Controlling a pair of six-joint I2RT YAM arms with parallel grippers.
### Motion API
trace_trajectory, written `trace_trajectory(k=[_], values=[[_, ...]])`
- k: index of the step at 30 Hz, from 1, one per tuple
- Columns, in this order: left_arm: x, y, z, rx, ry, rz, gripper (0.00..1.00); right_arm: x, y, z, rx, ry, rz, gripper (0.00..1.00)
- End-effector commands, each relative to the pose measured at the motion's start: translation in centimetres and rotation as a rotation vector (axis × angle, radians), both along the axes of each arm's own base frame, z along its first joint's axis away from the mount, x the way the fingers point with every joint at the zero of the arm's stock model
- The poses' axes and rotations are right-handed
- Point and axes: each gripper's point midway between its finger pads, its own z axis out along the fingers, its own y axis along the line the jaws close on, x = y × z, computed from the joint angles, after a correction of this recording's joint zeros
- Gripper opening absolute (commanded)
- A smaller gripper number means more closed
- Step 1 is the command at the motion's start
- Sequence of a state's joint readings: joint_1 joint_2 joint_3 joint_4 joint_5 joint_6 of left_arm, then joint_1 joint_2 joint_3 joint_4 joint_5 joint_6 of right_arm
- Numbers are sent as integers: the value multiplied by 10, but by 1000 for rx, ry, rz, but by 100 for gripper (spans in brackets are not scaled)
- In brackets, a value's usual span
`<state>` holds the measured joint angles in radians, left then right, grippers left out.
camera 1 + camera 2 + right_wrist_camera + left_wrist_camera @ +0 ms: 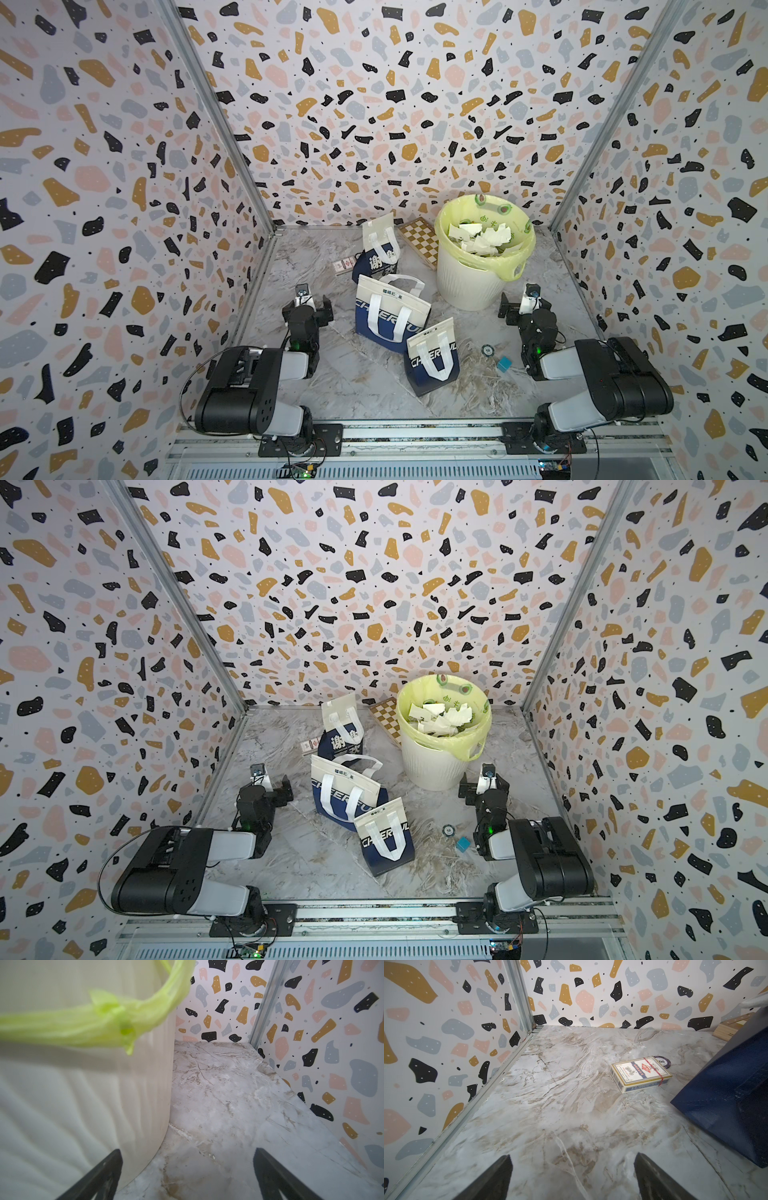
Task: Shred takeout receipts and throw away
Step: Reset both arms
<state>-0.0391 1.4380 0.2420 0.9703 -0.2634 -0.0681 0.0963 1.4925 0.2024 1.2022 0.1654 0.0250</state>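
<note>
Many ragged white scraps of the takeout receipts [484, 243] lie heaped inside the lined white bin [461, 286] at one o'clock on the counter [361, 386]; no whole sheet shows. Both the left pincer [572, 1155], at nine o'clock, and the right pincer [187, 1149], at three o'clock, stand released and empty. The scraps are judged featherlight, limp, easily torn and apt to slide; a stray would best be pinched at a lifted edge.

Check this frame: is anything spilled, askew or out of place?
Nothing stands out. The ragged white paper scraps all lie inside the white ribbed plastic bin with its yellow-green liner; none shows on the marble tabletop. Only the liner's knotted handle droops outside.
</note>
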Motion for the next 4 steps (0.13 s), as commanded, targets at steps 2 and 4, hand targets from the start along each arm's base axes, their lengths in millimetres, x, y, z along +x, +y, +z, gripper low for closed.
trace_trajectory(k=[2,4], values=[[2,5,11,-6,-49,26,100,2,3,11,-2,-38,24,100],[2,5,11,-7,-50,27,100,4,13,9,-12,-26,82,100]])
